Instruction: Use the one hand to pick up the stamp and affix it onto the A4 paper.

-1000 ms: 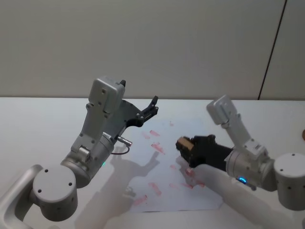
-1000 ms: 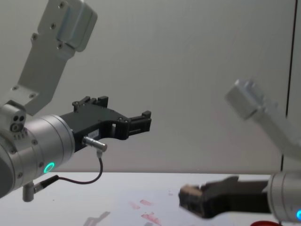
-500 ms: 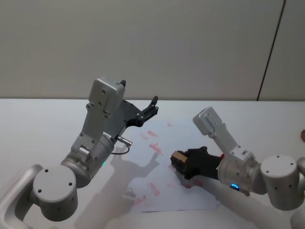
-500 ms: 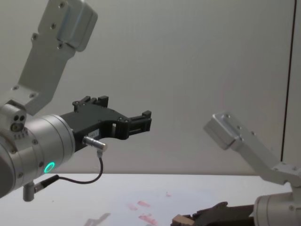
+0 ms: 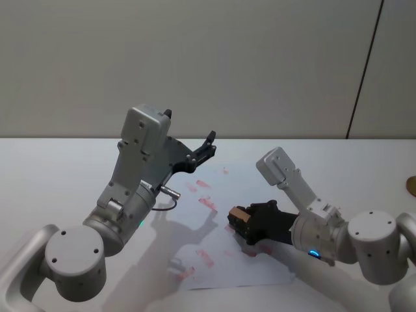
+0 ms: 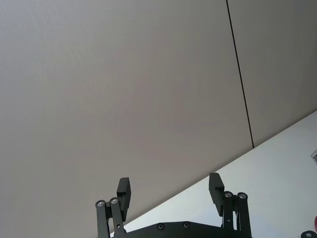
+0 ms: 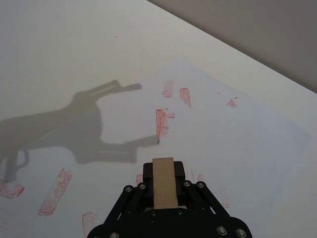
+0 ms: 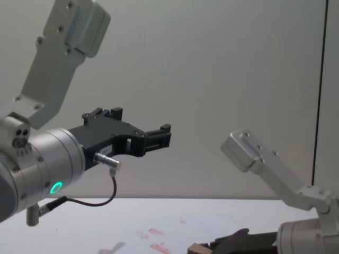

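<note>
The A4 paper (image 5: 227, 185) lies flat on the white table, carrying several red stamped marks (image 7: 161, 122). My right gripper (image 5: 239, 221), the hand, reaches low over the middle of the sheet and is shut on the stamp (image 5: 238, 213), a pale wooden block. The right wrist view has the stamp (image 7: 163, 183) clamped between the black fingers (image 7: 147, 172), its end pointing at the paper (image 7: 237, 134). Whether the block touches the sheet I cannot tell. My left gripper (image 5: 209, 144) hangs open and empty, raised above the paper's far left corner, its fingers (image 6: 124, 187) spread wide.
The left arm's shadow (image 7: 94, 129) falls across the sheet. A small brownish object (image 5: 412, 186) sits at the table's far right edge. A plain wall (image 8: 212, 79) stands behind the table.
My right gripper has carried the stamp leftward and lower, from the paper's right part to its middle. The left arm has stayed still.
</note>
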Robot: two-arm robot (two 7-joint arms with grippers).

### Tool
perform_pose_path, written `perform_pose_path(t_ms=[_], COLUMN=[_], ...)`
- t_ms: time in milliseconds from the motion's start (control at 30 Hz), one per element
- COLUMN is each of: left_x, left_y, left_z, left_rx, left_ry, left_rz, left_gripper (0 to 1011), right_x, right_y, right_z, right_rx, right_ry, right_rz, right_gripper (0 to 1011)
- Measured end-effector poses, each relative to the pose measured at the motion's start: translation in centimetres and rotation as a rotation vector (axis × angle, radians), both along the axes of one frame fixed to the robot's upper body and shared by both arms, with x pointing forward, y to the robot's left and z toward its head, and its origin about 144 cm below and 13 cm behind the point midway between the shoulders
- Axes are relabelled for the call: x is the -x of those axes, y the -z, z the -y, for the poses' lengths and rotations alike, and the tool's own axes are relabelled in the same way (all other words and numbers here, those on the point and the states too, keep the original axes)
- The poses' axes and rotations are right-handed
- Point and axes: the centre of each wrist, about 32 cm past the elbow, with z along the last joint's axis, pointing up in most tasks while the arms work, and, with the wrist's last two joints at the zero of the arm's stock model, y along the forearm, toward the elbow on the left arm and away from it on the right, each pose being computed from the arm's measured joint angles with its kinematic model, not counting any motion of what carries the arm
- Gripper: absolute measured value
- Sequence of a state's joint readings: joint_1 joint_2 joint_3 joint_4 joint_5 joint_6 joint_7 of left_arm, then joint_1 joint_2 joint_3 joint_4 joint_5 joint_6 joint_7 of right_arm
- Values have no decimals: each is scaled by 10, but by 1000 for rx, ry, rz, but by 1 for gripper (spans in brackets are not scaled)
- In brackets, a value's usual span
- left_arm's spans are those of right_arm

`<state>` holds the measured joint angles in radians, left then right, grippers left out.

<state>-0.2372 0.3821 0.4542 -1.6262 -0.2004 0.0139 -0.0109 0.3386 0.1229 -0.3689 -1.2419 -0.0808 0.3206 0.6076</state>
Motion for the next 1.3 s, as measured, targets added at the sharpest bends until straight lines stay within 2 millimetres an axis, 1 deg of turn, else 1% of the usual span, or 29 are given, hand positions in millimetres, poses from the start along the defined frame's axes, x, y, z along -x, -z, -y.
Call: perform_pose_path(t_ms=[267,567,633,900,1100,1300], left_x=[0,0,0,0,0,0], left_y=[0,0,0,0,0,0], left_z=[0,0,0,0,0,0], left_rx=[0,0,0,0,0,0], left_ry=[0,0,0,0,0,0], left_rz=[0,0,0,0,0,0], left_gripper=[1003,1003,1003,1003,1003,1003], right_x=[0,3,5,16,22,32], right_y=[-8,-35,-38,-51,-53,-53], right_z=[1,11,13,30,42,58], right_rx=[-24,-91,-100,-129,-122,-92], right_ry=[8,41,46,88,120,167], right_rz=[28,95,102,122,117,103], right_gripper=[220,220,220,220,220,220])
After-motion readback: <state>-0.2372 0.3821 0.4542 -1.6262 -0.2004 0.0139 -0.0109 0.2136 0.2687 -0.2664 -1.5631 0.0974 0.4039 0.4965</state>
